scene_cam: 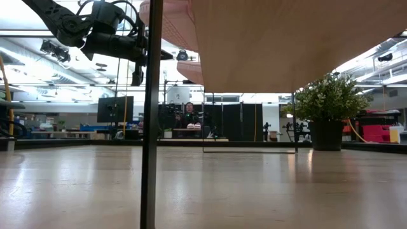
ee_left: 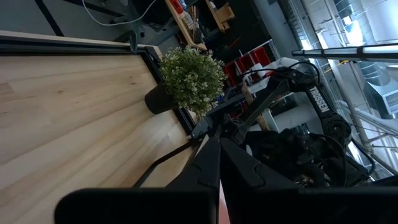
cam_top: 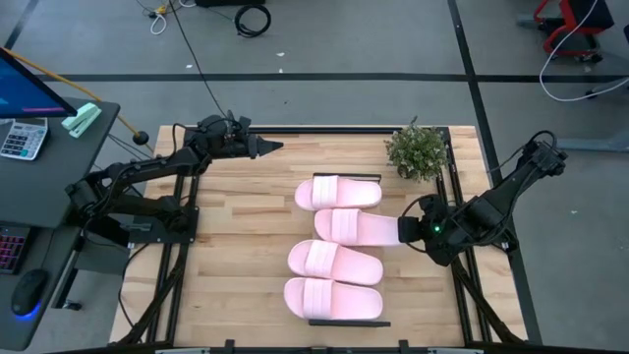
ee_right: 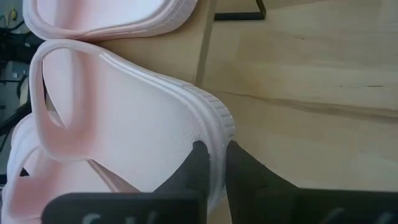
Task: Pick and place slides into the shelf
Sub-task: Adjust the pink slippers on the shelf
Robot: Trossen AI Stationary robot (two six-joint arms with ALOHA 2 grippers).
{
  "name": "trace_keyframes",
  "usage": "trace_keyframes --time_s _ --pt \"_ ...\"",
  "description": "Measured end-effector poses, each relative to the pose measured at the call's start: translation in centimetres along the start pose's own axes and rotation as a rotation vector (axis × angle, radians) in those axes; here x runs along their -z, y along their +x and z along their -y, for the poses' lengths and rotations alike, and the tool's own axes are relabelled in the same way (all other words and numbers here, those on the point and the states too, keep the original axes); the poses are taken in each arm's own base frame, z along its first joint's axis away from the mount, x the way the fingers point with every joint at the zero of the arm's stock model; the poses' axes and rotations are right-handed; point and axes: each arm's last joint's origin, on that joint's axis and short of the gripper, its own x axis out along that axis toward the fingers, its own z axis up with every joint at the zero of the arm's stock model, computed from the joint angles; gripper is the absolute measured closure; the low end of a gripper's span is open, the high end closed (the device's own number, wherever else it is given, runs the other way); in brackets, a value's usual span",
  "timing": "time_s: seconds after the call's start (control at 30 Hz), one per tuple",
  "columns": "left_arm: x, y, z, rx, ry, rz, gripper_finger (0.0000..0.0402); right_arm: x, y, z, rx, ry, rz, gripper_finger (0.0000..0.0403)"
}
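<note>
My right gripper pinches the heel rim of the second slide, which lies among the other slides on the shelf, while my left gripper, shut and empty, hangs over the table's far left edge; no writing on the slides is readable.

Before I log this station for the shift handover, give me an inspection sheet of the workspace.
Surface: wooden tabletop, plank-patterned.
Job's things: four pink slides in a row on the shelf; second slide sticks out toward the right arm.
Clutter: potted plant at the table's far right corner.
Grippers: right gripper shut on the second slide's edge; left gripper shut, empty, over the far edge.
Cables: loose cables on the floor.
Surroundings: desk with calculator; a person seated far behind.
</note>
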Motion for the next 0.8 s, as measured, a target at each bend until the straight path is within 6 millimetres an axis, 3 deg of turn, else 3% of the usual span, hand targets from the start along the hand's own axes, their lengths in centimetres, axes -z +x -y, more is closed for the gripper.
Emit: trace_keyframes --time_s 0.8 --pt "0.0 0.0 0.0 0.000 0.000 0.000 0.0384 -1.7 1.2 -1.5 -0.014 -0.049 -0.019 0.0370"
